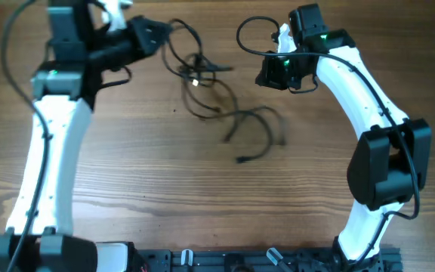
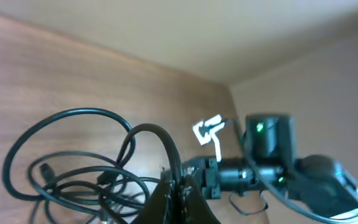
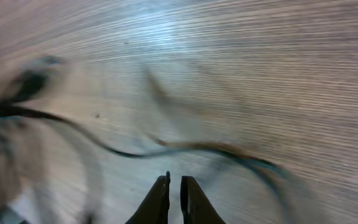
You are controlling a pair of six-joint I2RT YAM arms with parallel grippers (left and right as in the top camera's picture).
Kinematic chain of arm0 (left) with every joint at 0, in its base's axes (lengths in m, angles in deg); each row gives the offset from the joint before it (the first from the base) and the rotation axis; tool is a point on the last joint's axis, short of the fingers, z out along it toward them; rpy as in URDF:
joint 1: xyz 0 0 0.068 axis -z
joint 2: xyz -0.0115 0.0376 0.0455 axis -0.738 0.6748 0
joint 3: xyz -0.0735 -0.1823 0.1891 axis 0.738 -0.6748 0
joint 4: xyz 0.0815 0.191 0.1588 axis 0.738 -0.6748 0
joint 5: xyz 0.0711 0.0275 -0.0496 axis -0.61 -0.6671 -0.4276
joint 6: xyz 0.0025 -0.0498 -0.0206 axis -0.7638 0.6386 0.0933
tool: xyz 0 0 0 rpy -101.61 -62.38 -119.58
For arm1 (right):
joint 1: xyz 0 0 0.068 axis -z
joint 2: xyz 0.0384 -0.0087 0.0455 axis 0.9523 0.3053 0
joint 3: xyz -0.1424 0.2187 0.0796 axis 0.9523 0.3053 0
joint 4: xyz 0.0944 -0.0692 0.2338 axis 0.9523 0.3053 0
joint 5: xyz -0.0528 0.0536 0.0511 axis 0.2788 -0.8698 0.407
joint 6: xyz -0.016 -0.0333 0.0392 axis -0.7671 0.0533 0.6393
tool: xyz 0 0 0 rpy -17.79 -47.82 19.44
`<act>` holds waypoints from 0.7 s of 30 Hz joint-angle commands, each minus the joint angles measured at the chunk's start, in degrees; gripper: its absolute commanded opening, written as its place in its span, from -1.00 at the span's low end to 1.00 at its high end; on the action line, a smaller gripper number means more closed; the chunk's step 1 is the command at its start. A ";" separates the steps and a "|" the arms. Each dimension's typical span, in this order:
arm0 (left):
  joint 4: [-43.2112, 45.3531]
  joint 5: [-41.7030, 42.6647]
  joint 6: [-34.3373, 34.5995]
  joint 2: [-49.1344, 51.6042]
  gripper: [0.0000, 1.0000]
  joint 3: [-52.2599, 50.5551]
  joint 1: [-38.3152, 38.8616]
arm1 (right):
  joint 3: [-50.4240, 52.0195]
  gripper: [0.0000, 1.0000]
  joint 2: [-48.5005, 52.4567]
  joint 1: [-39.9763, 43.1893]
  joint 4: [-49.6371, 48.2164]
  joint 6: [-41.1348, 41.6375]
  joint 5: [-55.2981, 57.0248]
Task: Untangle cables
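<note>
diagonal sprawl of cables (image 1: 198, 69), left gripper (image 2: 178, 186) jaws tight on a loop, right gripper (image 3: 174, 186) jaws nearly together

Overhead view is honestly fine: soft, even light, the brown wood-grain tabletop (image 1: 127, 189) is bright and shadows are faint. The glossy white arm shell (image 1: 353, 83) picks up a bit of shine. The thin black cables (image 1: 195, 72) look crisp at the top of the bunch, but the lower loops smear into grey ghosting.

Left wrist view is decent mid-frame, though the left gripper (image 2: 179, 190) at the bottom edge is a dark, soft blob, and the small green light (image 2: 258, 127) blooms.

Right wrist view is the worst. Motion blur everywhere, streaky grain and pale glare washing out the top. Only the right gripper (image 3: 174, 182) is sharp.
</note>
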 commanded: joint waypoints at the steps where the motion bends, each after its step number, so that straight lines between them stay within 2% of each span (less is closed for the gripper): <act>1: 0.37 1.44 0.17 -3.52 -0.92 0.55 -2.69 | 0.11 -0.84 1.25 0.09 0.31 1.16 2.82; 2: 0.15 2.27 0.15 -3.72 -0.92 0.55 -2.60 | 0.15 -0.85 1.25 0.07 0.11 -0.04 1.22; 5: -3.52 3.19 0.09 -3.69 -0.92 0.52 -0.31 | 0.04 -0.78 1.05 0.02 -2.91 -9.75 -17.22; 7: -6.29 1.77 0.11 -3.69 -0.92 0.52 1.60 | 0.04 -0.46 0.26 0.02 -3.54 -9.70 -23.34; 10: -9.99 -4.17 0.11 -3.67 -0.92 0.52 3.34 | 0.04 -0.11 -2.05 -0.72 -3.50 -9.64 -27.28; 11: -11.06 -5.53 0.11 -3.65 -0.92 0.52 3.93 | 0.04 0.06 -3.04 -1.44 -3.80 -10.45 -27.19; 12: -11.72 -5.90 0.13 -3.56 -0.92 0.52 4.37 | 0.04 0.37 -3.54 -2.19 -4.04 -11.82 -27.19; 13: -11.91 -5.81 0.13 -3.50 -0.92 0.52 4.55 | 0.04 0.57 -3.72 -3.06 -4.00 -14.53 -27.21; 15: -12.79 -5.79 0.15 -3.45 -0.92 0.52 4.57 | 0.07 0.65 -3.72 -4.59 -3.54 -21.11 -27.17; 18: -14.73 -5.55 0.17 -3.45 -0.92 0.52 4.57 | 0.07 0.67 -3.72 -7.48 -4.07 -33.00 -26.88; 21: -15.50 -4.04 0.35 -3.45 -0.92 0.52 4.57 | 0.07 0.67 -3.72 -10.82 -4.74 -37.73 -23.39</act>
